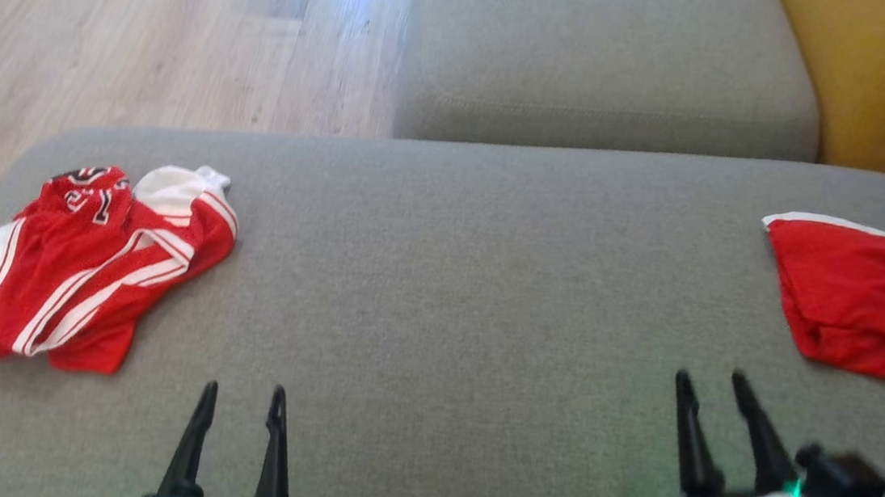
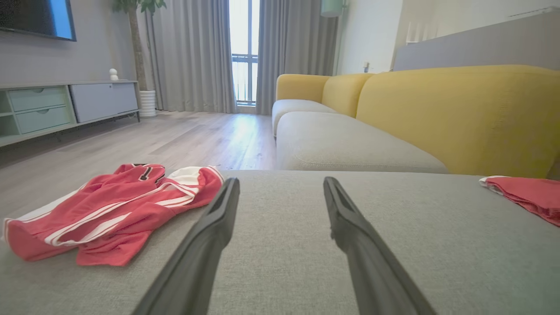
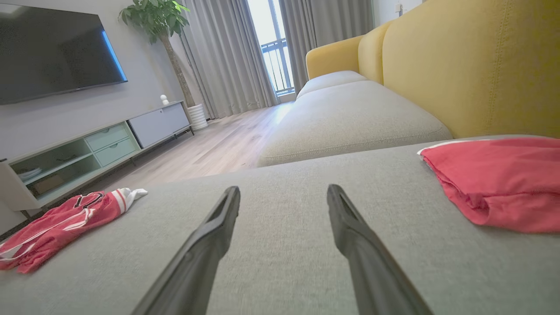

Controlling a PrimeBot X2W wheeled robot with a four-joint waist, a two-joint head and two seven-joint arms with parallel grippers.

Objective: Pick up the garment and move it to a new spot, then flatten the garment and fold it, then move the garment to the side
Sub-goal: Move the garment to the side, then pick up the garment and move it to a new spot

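In the head view, the left gripper (image 1: 245,388) is showing at the lower left with its fingers spread wide and holding nothing. The right gripper (image 1: 710,376) is showing at the lower right, equally wide and empty. The crumpled red-and-white garment (image 1: 83,271) is lying at the left of the frame on the grey sofa cushion (image 1: 447,281), near its edge. A folded red cloth (image 1: 860,301) is lying at the far right, well apart from it.

In the left wrist view, the crumpled garment is lying at the lower left and the folded cloth is peeking in at the right edge.

In the right wrist view, the folded cloth is lying at the right and the crumpled garment at the far lower left, with bare cushion showing between the spread fingers.
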